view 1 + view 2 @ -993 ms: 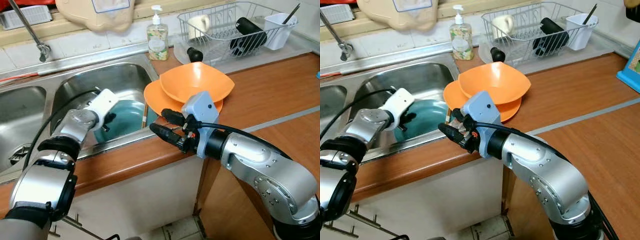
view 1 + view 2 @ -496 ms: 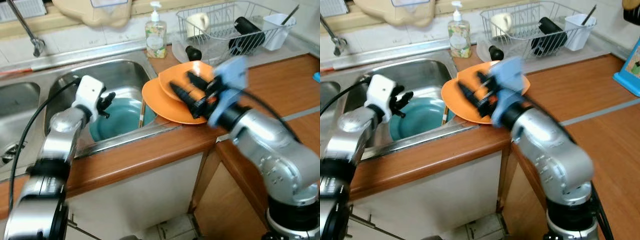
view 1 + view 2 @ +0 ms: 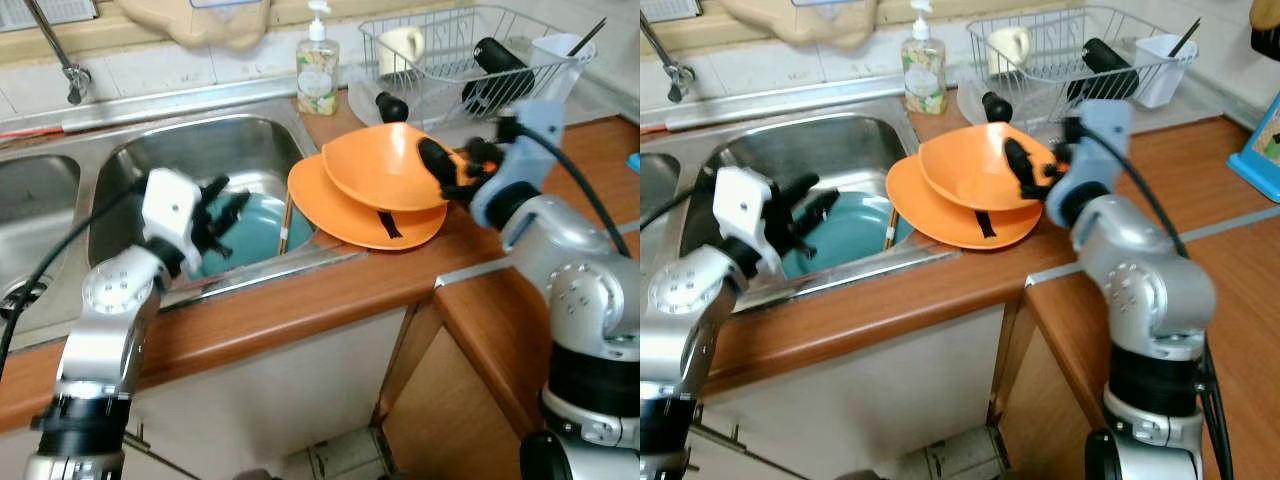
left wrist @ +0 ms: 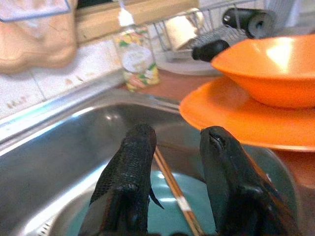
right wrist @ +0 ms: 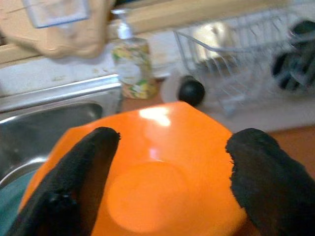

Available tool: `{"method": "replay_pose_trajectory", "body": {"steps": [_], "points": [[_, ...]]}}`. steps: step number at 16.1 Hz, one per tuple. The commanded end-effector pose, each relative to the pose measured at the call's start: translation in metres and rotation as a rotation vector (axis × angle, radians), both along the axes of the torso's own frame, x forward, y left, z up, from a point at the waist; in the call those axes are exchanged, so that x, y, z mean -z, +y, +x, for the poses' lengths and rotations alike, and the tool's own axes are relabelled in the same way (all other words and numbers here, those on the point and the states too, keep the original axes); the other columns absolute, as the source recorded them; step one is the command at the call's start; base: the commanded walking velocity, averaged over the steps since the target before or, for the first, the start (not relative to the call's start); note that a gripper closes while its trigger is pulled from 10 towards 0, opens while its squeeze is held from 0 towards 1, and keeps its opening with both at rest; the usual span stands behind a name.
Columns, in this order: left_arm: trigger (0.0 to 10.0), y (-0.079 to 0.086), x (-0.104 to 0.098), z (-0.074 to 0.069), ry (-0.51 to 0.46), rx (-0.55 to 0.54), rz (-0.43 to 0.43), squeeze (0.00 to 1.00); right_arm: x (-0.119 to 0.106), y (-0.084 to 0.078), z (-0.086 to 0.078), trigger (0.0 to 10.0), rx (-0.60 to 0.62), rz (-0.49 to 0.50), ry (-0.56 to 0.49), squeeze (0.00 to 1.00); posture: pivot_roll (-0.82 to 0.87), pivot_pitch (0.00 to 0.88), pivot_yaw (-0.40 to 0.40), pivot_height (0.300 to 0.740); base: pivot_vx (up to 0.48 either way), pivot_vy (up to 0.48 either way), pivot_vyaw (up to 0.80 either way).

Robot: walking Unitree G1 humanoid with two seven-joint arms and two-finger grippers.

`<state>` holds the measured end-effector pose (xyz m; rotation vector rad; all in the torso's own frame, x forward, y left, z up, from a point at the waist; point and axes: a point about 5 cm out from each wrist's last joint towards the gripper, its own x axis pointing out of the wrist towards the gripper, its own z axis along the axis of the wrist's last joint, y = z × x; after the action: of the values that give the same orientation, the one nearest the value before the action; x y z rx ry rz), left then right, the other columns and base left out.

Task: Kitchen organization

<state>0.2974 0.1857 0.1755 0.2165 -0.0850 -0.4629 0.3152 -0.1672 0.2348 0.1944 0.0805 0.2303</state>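
Note:
An orange bowl (image 3: 385,165) sits on an orange plate (image 3: 340,212) on the wooden counter beside the sink. My right gripper (image 3: 432,165) is at the bowl's right rim, open, with its fingers (image 5: 83,167) spread wide above the bowl (image 5: 147,191). A teal plate (image 3: 255,232) lies in the right sink basin, with chopsticks (image 3: 288,225) leaning on its edge. My left gripper (image 3: 220,212) hovers open over that basin, and its fingers (image 4: 129,172) point at the chopsticks (image 4: 172,189) and teal plate (image 4: 167,221).
A soap bottle (image 3: 317,65) stands behind the sink. The wire dish rack (image 3: 450,55) at the back right holds a cup, a dark bottle and a white utensil holder (image 3: 555,60). A black knob (image 3: 390,105) lies beside it. The faucet (image 3: 60,55) is at the back left.
My right gripper swung from the counter's front edge, up across the plate, to the bowl's right side. The left gripper stayed over the sink, its arm drawn back a little. The camera shifted slightly.

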Motion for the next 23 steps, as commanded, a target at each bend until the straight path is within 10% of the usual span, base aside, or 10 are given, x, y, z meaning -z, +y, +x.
{"method": "replay_pose_trajectory", "body": {"steps": [1,2,3,4,7,8,11,23], "points": [[10.0,-0.003,-0.004,-0.004,-0.006,0.024,0.008,0.00,0.000,-0.003,0.005,10.0,0.009,0.038,0.032,1.00,-0.01,0.000,0.043,0.740,0.000,0.000,0.00],[10.0,-0.007,-0.004,-0.009,0.004,0.052,-0.004,0.00,0.008,-0.015,0.013,10.0,0.063,0.099,0.098,0.66,-0.01,0.000,0.044,0.740,0.000,0.000,0.00],[10.0,-0.009,-0.004,-0.012,0.013,0.067,-0.016,0.00,0.011,-0.020,0.015,10.0,0.086,0.110,0.131,0.05,-0.01,0.000,0.044,0.740,0.000,0.000,0.00],[10.0,-0.012,-0.001,-0.017,0.034,0.095,-0.019,0.00,0.016,-0.026,0.017,10.0,0.109,0.144,0.173,0.00,-0.01,0.000,0.045,0.740,0.000,0.000,0.00],[10.0,-0.015,0.006,-0.024,0.074,0.109,-0.013,0.00,0.021,-0.024,0.018,9.3,0.069,0.246,0.218,0.00,-0.01,0.000,0.045,0.740,0.000,0.000,0.00],[10.0,-0.016,0.006,-0.026,0.085,0.115,-0.024,0.00,0.022,-0.021,0.017,4.9,0.041,0.274,0.234,0.00,-0.01,0.000,0.045,0.740,0.000,0.000,0.00],[10.0,-0.017,0.008,-0.029,0.102,0.125,-0.018,0.00,0.027,-0.011,0.017,0.0,-0.014,0.321,0.276,0.00,-0.01,0.000,0.045,0.740,0.000,0.000,0.00],[10.0,-0.021,0.008,-0.026,0.110,0.130,0.004,0.00,0.037,-0.001,0.020,0.0,-0.010,0.446,0.327,0.00,-0.01,0.000,0.050,0.740,0.000,0.000,0.00]]}}
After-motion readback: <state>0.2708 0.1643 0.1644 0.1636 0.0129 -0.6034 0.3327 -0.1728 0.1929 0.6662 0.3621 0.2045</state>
